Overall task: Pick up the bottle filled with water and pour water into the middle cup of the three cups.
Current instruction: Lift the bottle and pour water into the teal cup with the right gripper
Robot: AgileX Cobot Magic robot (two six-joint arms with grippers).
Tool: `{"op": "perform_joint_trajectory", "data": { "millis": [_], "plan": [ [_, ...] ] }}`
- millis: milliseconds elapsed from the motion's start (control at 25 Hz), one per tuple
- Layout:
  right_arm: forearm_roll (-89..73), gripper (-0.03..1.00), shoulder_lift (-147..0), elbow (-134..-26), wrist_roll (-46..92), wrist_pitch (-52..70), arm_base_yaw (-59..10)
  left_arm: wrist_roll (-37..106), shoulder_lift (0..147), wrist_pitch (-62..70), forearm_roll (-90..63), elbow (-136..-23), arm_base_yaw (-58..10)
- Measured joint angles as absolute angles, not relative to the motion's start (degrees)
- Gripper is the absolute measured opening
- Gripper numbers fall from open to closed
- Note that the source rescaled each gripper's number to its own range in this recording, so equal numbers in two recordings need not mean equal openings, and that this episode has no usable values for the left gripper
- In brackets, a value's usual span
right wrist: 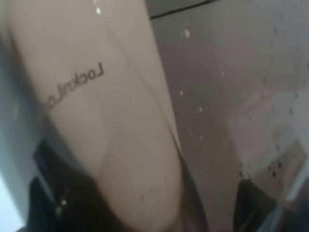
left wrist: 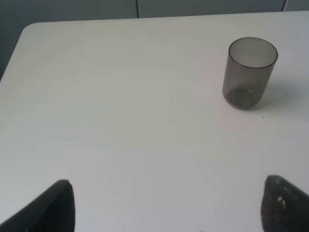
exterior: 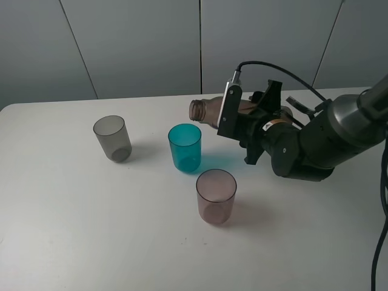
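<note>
My right gripper (exterior: 245,118) is shut on the smoky brown-grey bottle (exterior: 209,112) and holds it tipped on its side, its open neck over the far rim of the teal-blue middle cup (exterior: 185,147). The bottle fills the right wrist view (right wrist: 120,145), with droplets on its wall. The smoky grey cup (exterior: 112,138) stands to the left and also shows in the left wrist view (left wrist: 248,72). The pinkish-mauve cup (exterior: 216,196) stands nearest the front. My left gripper (left wrist: 166,208) is open and empty over bare table, apart from the grey cup.
The white table (exterior: 73,230) has its left edge and rounded far-left corner near the grey cup. A grey panelled wall (exterior: 139,42) runs behind the table. The right arm's black cable (exterior: 285,73) loops above the wrist.
</note>
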State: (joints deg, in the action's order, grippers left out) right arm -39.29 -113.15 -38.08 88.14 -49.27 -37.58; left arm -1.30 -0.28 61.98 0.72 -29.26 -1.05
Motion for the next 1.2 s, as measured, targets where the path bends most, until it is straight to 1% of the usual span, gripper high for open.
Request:
{"op": "perform_joint_trajectory", "data": {
  "millis": [800, 1200],
  "plan": [
    [-38.5, 0.00, -113.8, -38.3, 97.0, -52.8, -37.7, -1.0, -0.3, 62.0, 0.7, -29.3, -1.1],
    [-38.5, 0.00, -113.8, -41.4, 103.4, -52.8, -37.7, -1.0, -0.3, 62.0, 0.7, -29.3, -1.1]
  ]
}}
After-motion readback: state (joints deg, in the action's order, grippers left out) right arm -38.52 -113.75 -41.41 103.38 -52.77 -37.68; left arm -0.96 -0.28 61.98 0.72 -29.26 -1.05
